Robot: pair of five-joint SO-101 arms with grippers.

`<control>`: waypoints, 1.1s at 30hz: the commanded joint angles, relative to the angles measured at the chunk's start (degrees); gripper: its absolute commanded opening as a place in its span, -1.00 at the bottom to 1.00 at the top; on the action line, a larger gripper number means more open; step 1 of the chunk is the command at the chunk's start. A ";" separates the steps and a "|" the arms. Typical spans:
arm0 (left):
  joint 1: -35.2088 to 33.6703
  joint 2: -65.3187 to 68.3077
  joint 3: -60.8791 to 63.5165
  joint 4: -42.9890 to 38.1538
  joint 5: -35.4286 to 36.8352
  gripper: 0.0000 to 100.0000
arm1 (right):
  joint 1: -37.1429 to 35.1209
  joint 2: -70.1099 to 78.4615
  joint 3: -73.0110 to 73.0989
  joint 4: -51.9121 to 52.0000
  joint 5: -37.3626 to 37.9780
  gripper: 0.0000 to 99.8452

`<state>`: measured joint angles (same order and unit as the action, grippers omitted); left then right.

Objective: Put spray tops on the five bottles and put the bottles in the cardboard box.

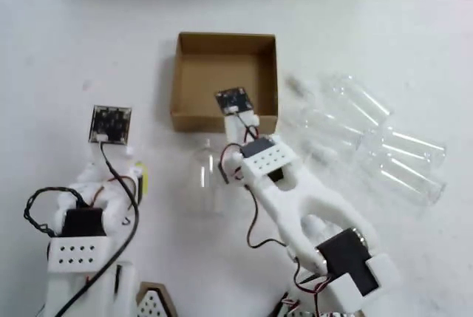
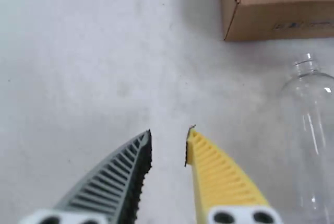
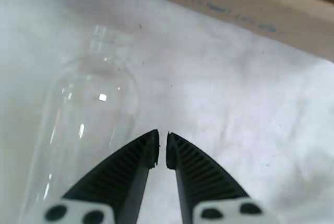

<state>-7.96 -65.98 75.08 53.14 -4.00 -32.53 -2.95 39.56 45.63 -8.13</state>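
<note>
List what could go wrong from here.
1. The bottle lies on its side beside the right gripper, whose jaws are together. A nudge may roll it away.
2. Its neck is bare, so putting it in the box now would skip the spray top.
3. The other bottles lie packed together, so grabbing one may scatter the rest.

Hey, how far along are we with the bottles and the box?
Nothing looks done: the cardboard box looks empty. Nothing is in hand either: the left claw is open and the right claw shut, both empty, near one topless bottle lying in front of the box. The other bottles lie off to one side, so all topping and boxing remains.
</note>
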 commanded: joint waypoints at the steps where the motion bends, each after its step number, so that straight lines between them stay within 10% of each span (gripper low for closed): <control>1: 0.66 0.31 -0.53 -1.14 0.62 -0.73 | -0.84 -0.40 -1.93 1.54 -0.53 -0.97; 25: 23.78 1.01 -10.64 3.43 12.57 -0.54 | -1.27 -0.40 -1.93 4.53 -0.44 -0.97; 33: 25.45 19.56 -12.57 -3.52 15.82 -0.54 | -1.27 -0.40 -1.93 4.44 -0.44 -0.97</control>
<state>16.40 -54.20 66.73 52.53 9.98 -34.20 -2.95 39.56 49.76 -8.13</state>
